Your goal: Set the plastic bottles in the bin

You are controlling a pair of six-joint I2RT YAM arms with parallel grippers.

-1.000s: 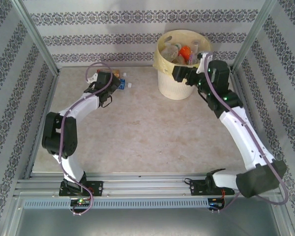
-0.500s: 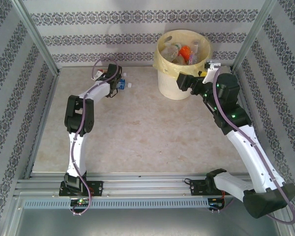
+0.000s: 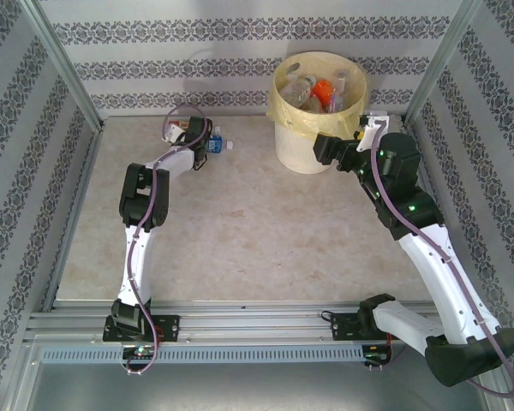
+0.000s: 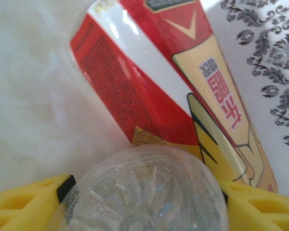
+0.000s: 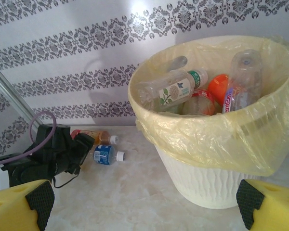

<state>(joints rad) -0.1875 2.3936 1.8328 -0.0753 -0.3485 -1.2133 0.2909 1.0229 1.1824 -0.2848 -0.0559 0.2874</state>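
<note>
A clear plastic bottle with a blue label [image 5: 102, 154] and white cap lies on the table by the back wall. My left gripper [image 3: 203, 142] is closing on its base end. The ribbed base [image 4: 144, 192] sits between the yellow fingers [image 4: 24, 204], touching both pads. Another bottle with a red and yellow label [image 4: 173, 82] lies just behind it against the wall [image 5: 93, 136]. The bin [image 3: 304, 150], lined with a yellow bag, holds several bottles [image 5: 171, 89]. My right gripper [image 3: 327, 147] hovers open beside the bin's near right side, nothing between its fingers [image 5: 41, 199].
Patterned walls and metal frame posts [image 3: 64, 64] close in the back and sides. The bin's wall [image 5: 197, 178] stands close in front of my right gripper. Bare marble tabletop [image 3: 248, 223] lies between the two arms.
My left arm reached further toward the back wall and its jaws are closing on the blue-labelled bottle's base. My right arm drew back slightly to the right of the bin, still open.
</note>
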